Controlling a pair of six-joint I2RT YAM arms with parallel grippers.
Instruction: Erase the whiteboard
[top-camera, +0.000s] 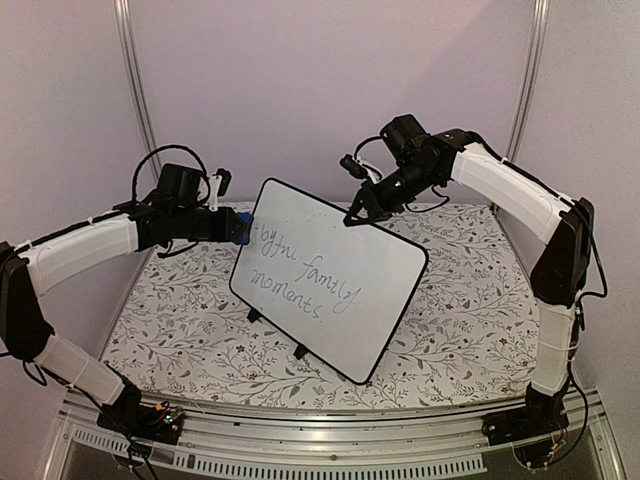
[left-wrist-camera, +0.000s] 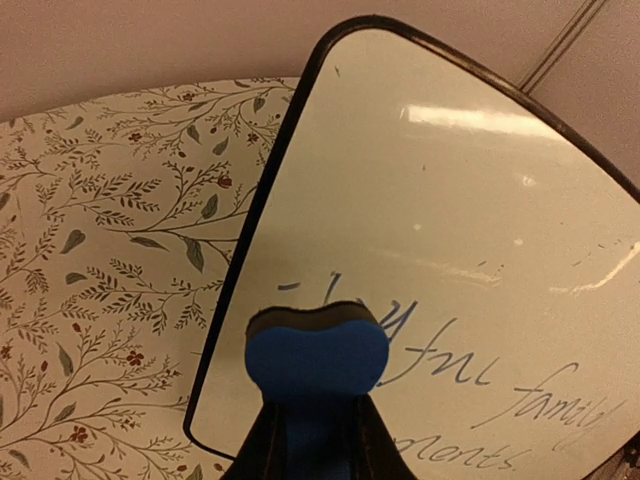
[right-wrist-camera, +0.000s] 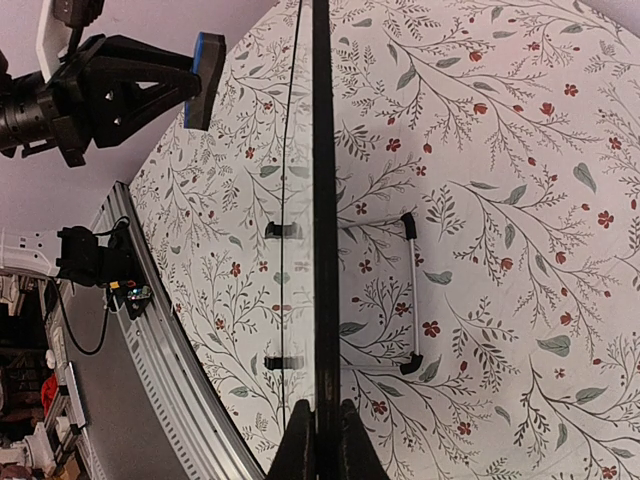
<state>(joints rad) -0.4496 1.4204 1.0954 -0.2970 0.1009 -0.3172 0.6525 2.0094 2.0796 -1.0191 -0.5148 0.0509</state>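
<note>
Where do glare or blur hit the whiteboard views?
Left wrist: bright streaks glare across the whiteboard, writing legible; the near eraser looks slightly soft. Top external: even light, no glare on the board. Right wrist: board edge-on, just a dark line; wide-angle distortion bends the table rail.

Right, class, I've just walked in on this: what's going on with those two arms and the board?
The right gripper clamps the top edge of the whiteboard, steadying it on the floral table. The left gripper holds a blue eraser at the board's left side, seemingly just short of its face. Grey handwriting crosses the board, so erasing is not yet done.
</note>
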